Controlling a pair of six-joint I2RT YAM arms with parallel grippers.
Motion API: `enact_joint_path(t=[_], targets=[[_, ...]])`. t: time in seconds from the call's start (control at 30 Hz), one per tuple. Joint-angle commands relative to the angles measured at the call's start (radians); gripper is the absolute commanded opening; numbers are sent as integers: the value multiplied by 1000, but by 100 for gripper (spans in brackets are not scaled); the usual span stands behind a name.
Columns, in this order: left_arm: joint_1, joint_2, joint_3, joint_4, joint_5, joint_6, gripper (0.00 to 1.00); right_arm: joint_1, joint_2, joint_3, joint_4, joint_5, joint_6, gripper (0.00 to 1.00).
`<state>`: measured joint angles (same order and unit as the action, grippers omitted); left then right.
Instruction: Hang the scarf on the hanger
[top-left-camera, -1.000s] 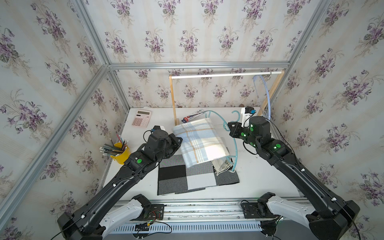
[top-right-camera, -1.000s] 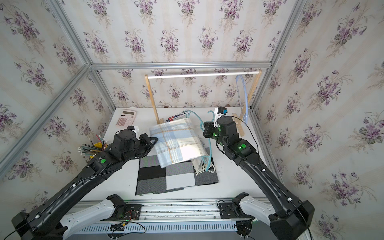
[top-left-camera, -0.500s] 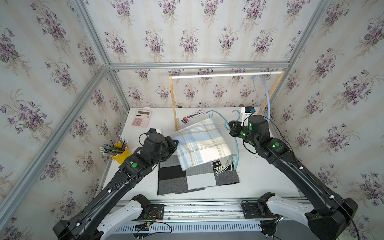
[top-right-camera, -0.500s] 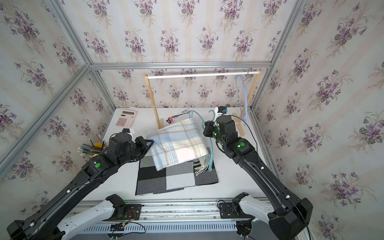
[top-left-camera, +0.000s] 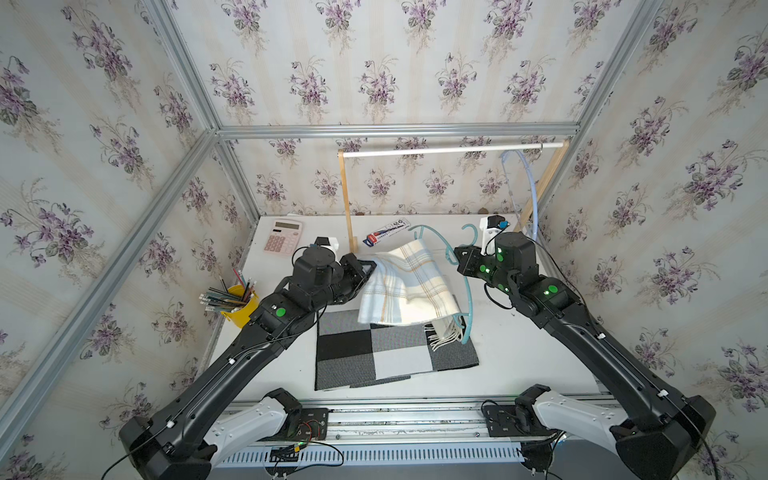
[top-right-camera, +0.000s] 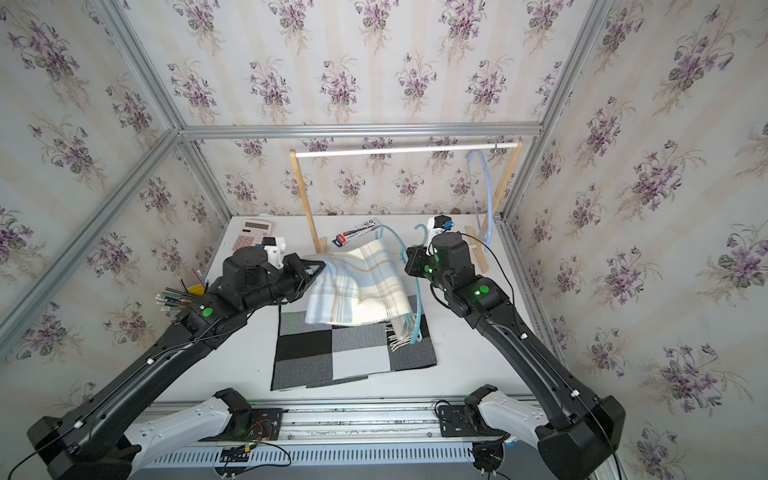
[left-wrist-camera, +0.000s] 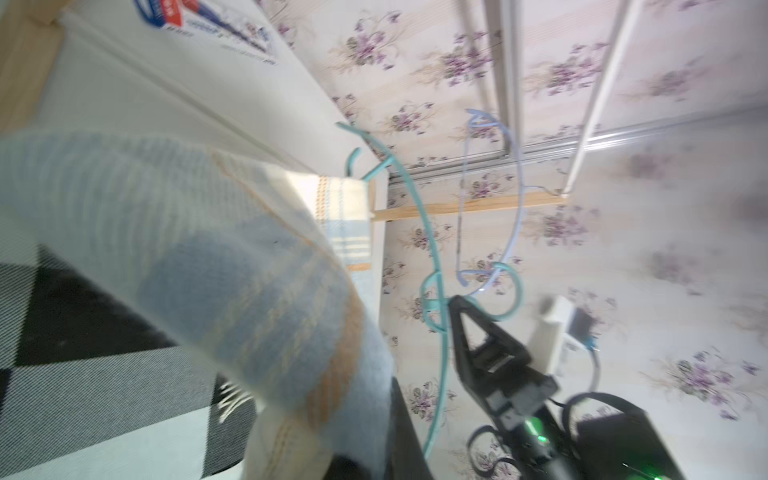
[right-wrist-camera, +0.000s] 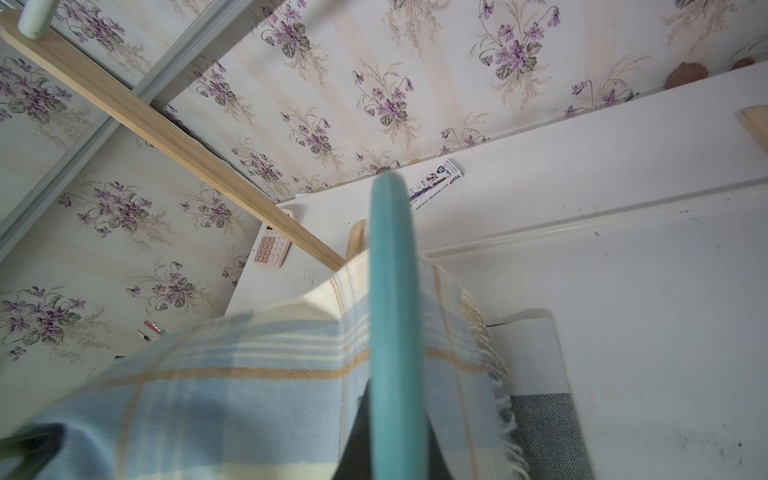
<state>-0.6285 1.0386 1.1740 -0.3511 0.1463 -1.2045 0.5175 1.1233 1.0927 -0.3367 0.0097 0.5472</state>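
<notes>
Your plaid scarf (top-left-camera: 405, 286) is lifted off the table and lies against the teal hanger (top-left-camera: 470, 303), with its fringed end drooping at the hanger's lower end just above the checkered mat (top-left-camera: 374, 357). The left gripper (top-left-camera: 371, 263) is pinching a corner of the scarf, jaws pressed together on the cloth, and the right gripper (top-left-camera: 457, 258) is clamped on the hanger near its hook. Behind them you have the wooden rack (top-left-camera: 449, 149) with a pale blue hanger (top-left-camera: 525, 174) on its rod, and a calculator (top-left-camera: 282, 237) and yellow pencil cup (top-left-camera: 239, 305) off to the left.

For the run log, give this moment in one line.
left pincer: shut on scarf | right pincer: shut on teal hanger | scarf: above mat, fringed end at teal hanger
</notes>
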Motion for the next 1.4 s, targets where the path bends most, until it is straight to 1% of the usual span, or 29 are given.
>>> enact_joint_path(t=[0.0, 0.13, 0.3, 0.43, 0.53, 0.6, 0.7, 0.8, 0.9, 1.0, 1.17, 1.23, 1.37], targets=[[-5, 43, 112, 0, 5, 48, 0, -7, 6, -15, 67, -1, 22, 0], [-46, 129, 225, 3, 5, 49, 0, -10, 11, -32, 108, -19, 57, 0], [-97, 236, 324, 26, 0, 42, 0, -10, 23, -33, 152, -48, 106, 0], [-119, 297, 387, 27, -16, 41, 0, -10, 29, -30, 174, -76, 135, 0], [-129, 309, 401, 7, -44, 42, 0, -10, 16, -28, 176, -70, 140, 0], [-131, 297, 379, -14, -71, 36, 0, -10, 3, -28, 175, -60, 139, 0], [-131, 249, 307, -56, -133, 13, 0, -10, -18, -16, 160, -24, 128, 0], [-130, 176, 196, -130, -224, -31, 0, -10, -40, -4, 135, 21, 107, 0], [-123, 114, 73, -134, -281, -80, 0, -10, -39, 11, 115, 32, 92, 0], [-109, 71, -4, -120, -288, -104, 0, -10, -30, 18, 95, 40, 79, 0], [-93, 14, -45, -170, -306, -98, 0, -11, -29, 18, 66, 89, 40, 0], [-79, -23, -82, -183, -313, -98, 0, -14, -32, 18, 57, 98, 28, 0], [-35, -86, -184, -179, -282, -113, 0, -16, -36, 18, 50, 88, 16, 0]])
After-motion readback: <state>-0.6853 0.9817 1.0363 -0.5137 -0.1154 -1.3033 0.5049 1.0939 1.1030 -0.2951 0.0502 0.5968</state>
